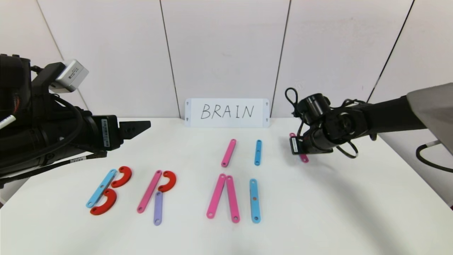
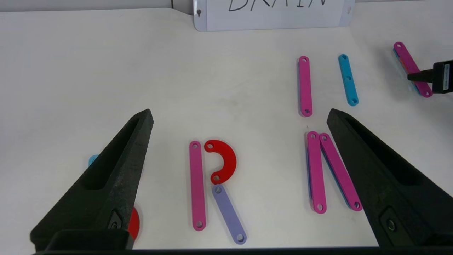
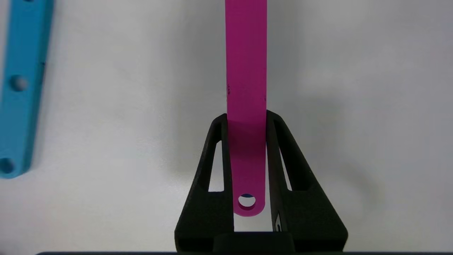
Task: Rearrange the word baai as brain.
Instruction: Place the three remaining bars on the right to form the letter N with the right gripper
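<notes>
Flat plastic pieces lie in a row near the table's front. A blue strip [image 1: 101, 188] with two red curves [image 1: 122, 176] forms a B. A pink strip [image 1: 149, 191], a red curve [image 1: 168, 181] and a purple strip [image 1: 158, 208] form an R. Two pink strips [image 1: 224, 196] lean together, with a blue strip [image 1: 254, 200] beside them. My right gripper [image 1: 299, 147] [image 3: 246, 117] is shut on another pink strip [image 3: 246, 63], low over the table at the right. My left gripper [image 2: 240, 113] hangs open above the left side, holding nothing.
A white card handwritten BRAIN [image 1: 227, 112] stands at the back wall. A loose pink strip [image 1: 228, 152] and a loose blue strip [image 1: 258, 152] lie behind the row. The table's right edge runs close to my right arm.
</notes>
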Controlling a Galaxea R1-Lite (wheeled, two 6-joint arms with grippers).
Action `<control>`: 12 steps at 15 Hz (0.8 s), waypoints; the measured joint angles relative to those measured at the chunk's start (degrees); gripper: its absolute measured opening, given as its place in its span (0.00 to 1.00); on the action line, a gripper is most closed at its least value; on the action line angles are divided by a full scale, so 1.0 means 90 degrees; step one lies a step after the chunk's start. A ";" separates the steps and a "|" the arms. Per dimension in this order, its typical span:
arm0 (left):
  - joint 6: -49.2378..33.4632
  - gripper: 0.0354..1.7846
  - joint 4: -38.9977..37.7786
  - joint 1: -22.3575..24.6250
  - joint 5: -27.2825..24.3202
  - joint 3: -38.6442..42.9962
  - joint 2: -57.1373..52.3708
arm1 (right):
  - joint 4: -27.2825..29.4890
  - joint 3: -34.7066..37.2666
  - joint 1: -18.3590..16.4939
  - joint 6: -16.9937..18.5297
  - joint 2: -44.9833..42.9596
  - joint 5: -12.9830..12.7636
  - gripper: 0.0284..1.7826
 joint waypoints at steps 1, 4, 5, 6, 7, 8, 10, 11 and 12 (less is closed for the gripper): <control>0.0000 0.96 -0.0005 0.0009 0.0000 0.0000 -0.0003 | 0.0015 0.0023 0.0073 0.0116 -0.0198 -0.0046 0.15; 0.0003 0.96 0.0001 0.0022 -0.0007 -0.0003 -0.0024 | 0.0043 0.0343 0.0390 0.0451 -0.0918 -0.0405 0.15; 0.0000 0.96 0.0004 0.0022 -0.0012 -0.0003 -0.0027 | 0.0046 0.0532 0.0536 0.0534 -0.1208 -0.0521 0.15; 0.0000 0.96 0.0004 0.0022 -0.0015 -0.0003 -0.0031 | 0.0043 0.0737 0.0658 0.0619 -0.1475 -0.0612 0.15; 0.0000 0.96 0.0004 0.0016 -0.0028 -0.0003 -0.0037 | 0.0056 0.0974 0.0765 0.0726 -0.1720 -0.0683 0.15; -0.0003 0.96 0.0007 0.0016 -0.0073 -0.0003 -0.0043 | 0.0056 0.1243 0.0864 0.0834 -0.1950 -0.0744 0.15; -0.0003 0.96 0.0014 0.0022 -0.0102 -0.0003 -0.0064 | 0.0015 0.1793 0.1029 0.1054 -0.2293 -0.0791 0.15; 0.0003 0.96 0.0014 0.0022 -0.0104 0.0000 -0.0070 | -0.0007 0.2079 0.1134 0.1189 -0.2419 -0.0830 0.15; 0.0003 0.96 0.0016 0.0022 -0.0102 0.0003 -0.0076 | -0.0031 0.2299 0.1258 0.1375 -0.2499 -0.0891 0.15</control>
